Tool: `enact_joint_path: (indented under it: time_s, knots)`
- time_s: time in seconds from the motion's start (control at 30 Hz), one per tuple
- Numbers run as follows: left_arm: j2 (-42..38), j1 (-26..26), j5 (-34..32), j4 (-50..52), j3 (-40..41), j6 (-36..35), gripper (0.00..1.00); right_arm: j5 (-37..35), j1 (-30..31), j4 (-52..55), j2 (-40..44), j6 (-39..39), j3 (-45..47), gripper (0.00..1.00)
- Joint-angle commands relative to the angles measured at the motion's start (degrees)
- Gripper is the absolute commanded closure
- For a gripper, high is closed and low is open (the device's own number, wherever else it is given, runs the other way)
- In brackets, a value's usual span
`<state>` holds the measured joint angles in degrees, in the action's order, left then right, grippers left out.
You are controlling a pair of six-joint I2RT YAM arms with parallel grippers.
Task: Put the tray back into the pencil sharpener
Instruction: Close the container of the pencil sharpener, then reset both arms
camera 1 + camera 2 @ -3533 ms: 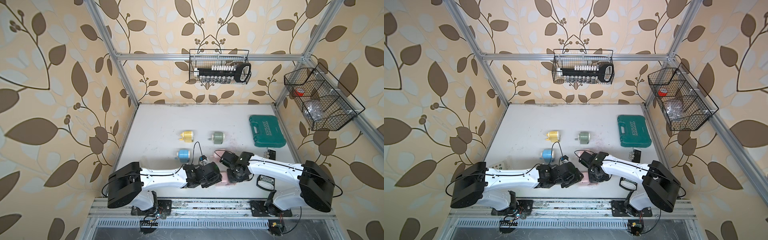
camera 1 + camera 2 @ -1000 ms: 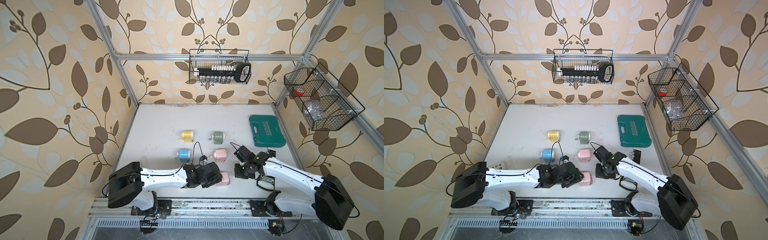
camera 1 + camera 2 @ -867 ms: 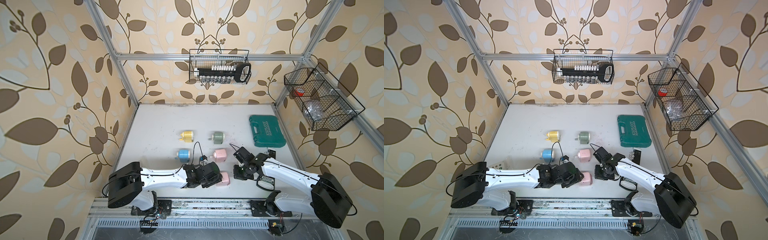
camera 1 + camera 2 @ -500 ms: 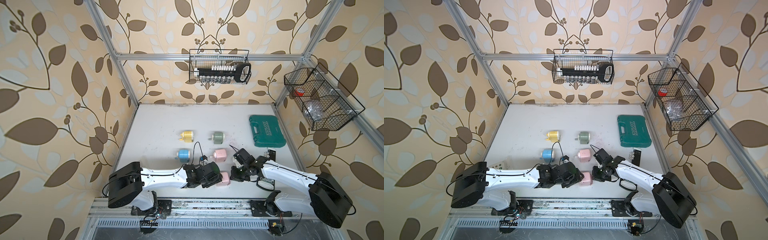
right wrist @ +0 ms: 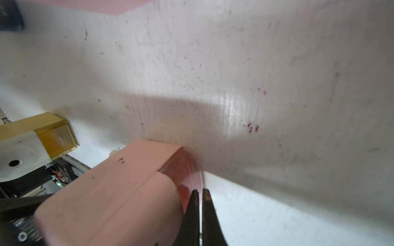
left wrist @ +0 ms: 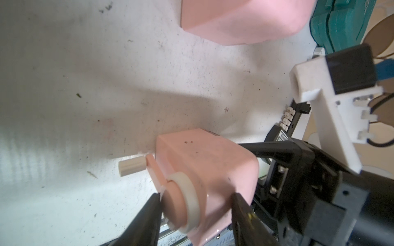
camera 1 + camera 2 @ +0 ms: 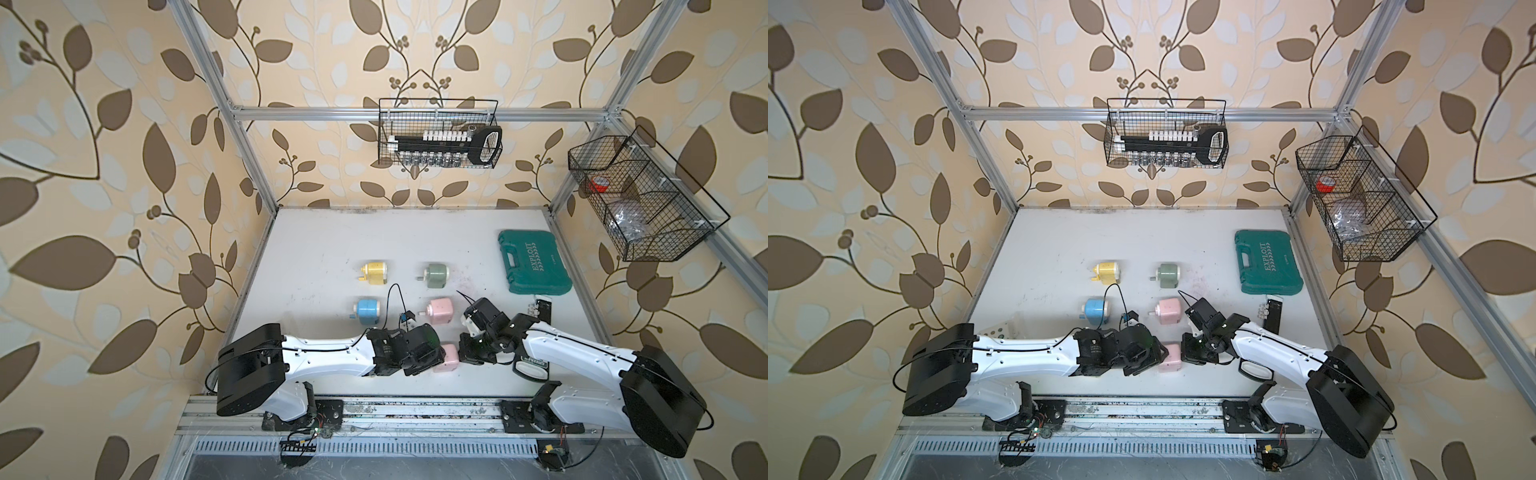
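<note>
A pink pencil sharpener (image 7: 448,360) (image 7: 1171,357) lies near the table's front edge. My left gripper (image 6: 196,197) is shut on the sharpener (image 6: 204,168), one finger on the crank hub and one on the body. The tray (image 5: 188,170) is clear red and sits in the end of the pink body (image 5: 115,191), its front standing slightly proud. My right gripper (image 5: 200,191) is shut, with its fingertips against the tray's front. In both top views the right gripper (image 7: 465,355) (image 7: 1188,351) sits just right of the sharpener.
A second pink sharpener (image 7: 441,311), a blue one (image 7: 368,311), a yellow one (image 7: 375,273) and a green one (image 7: 436,275) stand behind. A teal case (image 7: 534,262) lies at the back right, with a black strip (image 7: 542,309) in front of it. A tape measure (image 7: 532,368) lies under the right arm.
My right gripper has shifted a little and turned beside the sharpener's tray end. The left arm and the sharpener have stayed put.
</note>
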<state>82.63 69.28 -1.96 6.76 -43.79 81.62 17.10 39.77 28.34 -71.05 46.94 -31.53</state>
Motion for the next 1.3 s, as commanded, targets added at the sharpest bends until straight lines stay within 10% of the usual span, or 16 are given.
enact_joint_path:
  time_s: [0.0, 0.77, 0.9, 1.0, 1.27]
  knots:
    - [4.12, -0.26, 1.8, 6.06, 1.61, 0.03, 0.47, 3.8, 2.76, -4.48, -0.75, 2.56, 0.17, 1.0]
    - [-5.74, -1.38, -8.58, 21.84, -10.07, -10.02, 0.21, -28.95, 1.27, 24.11, 10.06, -7.57, -16.1, 0.94]
    - [-8.84, -6.02, -10.85, 25.58, -12.4, -16.32, 0.21, -35.63, 1.28, 22.92, 13.26, -10.4, -18.96, 0.9]
    - [-11.41, -12.86, -11.49, 26.72, -14.22, -24.68, 0.22, -43.75, 1.06, 18.84, 17.31, -10.45, -17.33, 0.68]
    - [-14.59, -31.14, -18.54, 28.41, -21.15, -49.95, 0.21, -62.81, -2.62, -11.69, 21.98, -31.9, -6.37, 0.8]
